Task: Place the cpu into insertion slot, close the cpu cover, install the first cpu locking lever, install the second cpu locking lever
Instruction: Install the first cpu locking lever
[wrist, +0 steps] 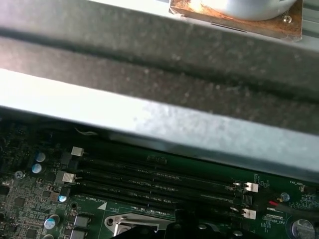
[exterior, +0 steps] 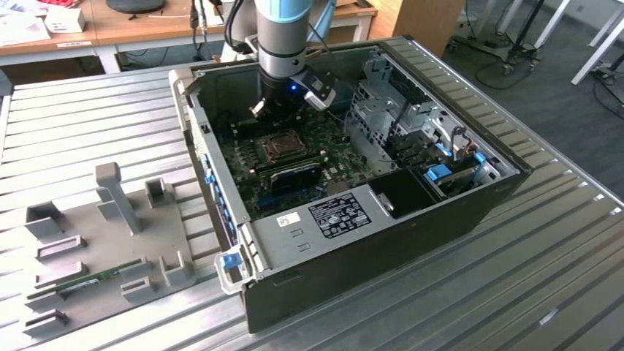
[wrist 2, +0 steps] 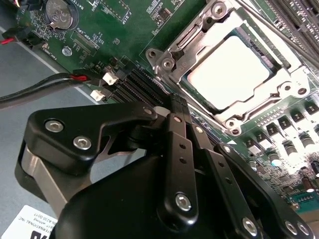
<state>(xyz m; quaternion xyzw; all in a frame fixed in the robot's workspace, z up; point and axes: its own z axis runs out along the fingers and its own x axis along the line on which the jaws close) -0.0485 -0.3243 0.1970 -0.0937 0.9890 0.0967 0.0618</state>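
Well off to the jaws' side, at the exterior view's left: grey fixture plate (exterior: 98,248) with a green strip (exterior: 98,280) lying on it. Not part of this step.

Next across: computer case (exterior: 410,252) lying open-sided, gripper (exterior: 276,110) down inside it, hanging just above the insertion slot (exterior: 280,148).

Second wrist view: jaws pinched together, nothing seen between them. Just beyond the tips: cpu (wrist 2: 232,69) flat in the slot, cpu cover (wrist 2: 259,93) down over its edges, chip face showing through the cut-out. Reads as placing and cover done, so lever work judged the step in hand. Thin steel rod (wrist 2: 279,31) along the socket side farthest from the jaws, probably a locking lever. Hooked or free: cannot tell.

Doing it well:
- Push with the closed tips on the lever's handle end only, never on cover or chip face.
- Go slow down and under the catch. Springy wire likely to skid off smooth tips.
- Keep off the black memory slots (wrist: 159,179) flanking the socket and the red-and-black cable (wrist 2: 45,85) beside the jaws.

Further to the exterior view's right: drive cage (exterior: 390,110), apart from the jaws but close enough to limit wrist swing.
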